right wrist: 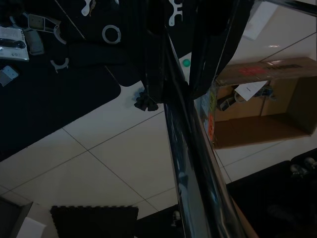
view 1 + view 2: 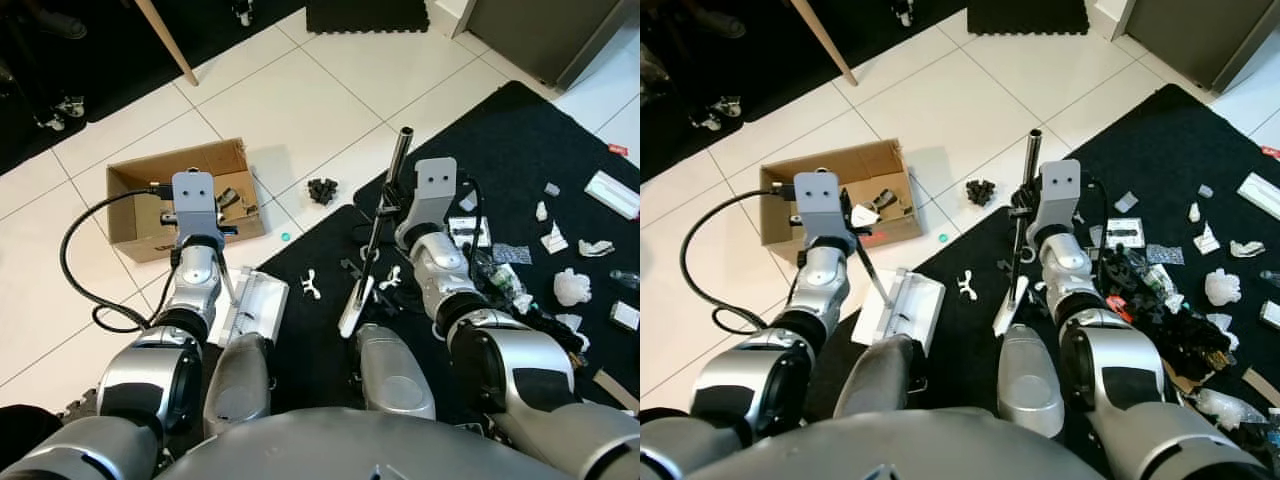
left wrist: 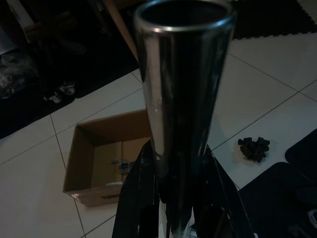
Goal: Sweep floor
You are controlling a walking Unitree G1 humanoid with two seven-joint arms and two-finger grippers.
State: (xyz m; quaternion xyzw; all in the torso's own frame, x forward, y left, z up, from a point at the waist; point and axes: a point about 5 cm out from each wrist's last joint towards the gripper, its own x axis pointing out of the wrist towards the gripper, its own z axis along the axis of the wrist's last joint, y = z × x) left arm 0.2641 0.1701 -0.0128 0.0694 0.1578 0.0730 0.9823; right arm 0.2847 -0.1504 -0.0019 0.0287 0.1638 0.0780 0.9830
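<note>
Matting (image 2: 540, 140), black, covers the robot's right half of the scene and runs out of view at the edge. Pale tiled floor (image 2: 300, 110) lies to the left and ahead. An open cardboard box (image 2: 130, 215) stands on the tiles ahead of the left arm. Its contents are partly hidden by that arm's wrist block and too small to name.

The white dustpan (image 2: 255, 305) lies flat where tile meets matting, close in front of the robot's body. Its thin handle slants up and forward to the left gripper (image 2: 200, 228). That gripper's fingers are masked from above by the wrist, but they are closed on the handle.

The broom (image 2: 398, 160) stands nearly upright on the matting, and its long axis leans slightly. Its open chrome tube end is at the top, farther from the robot, and its pale head (image 2: 352, 310) is low on the matting near the robot. The right gripper (image 2: 395, 200) has its fingers clamped round the tube below the top. Both wrist views are dim, and a dark shaft between black fingers blocks much of each.

White scraps and packets (image 2: 572, 285) litter the matting to the right, some cut off by the frame. A small black clump (image 2: 322, 190) and a tiny teal dot (image 2: 285, 237) lie on the tiles between box and matting.
</note>
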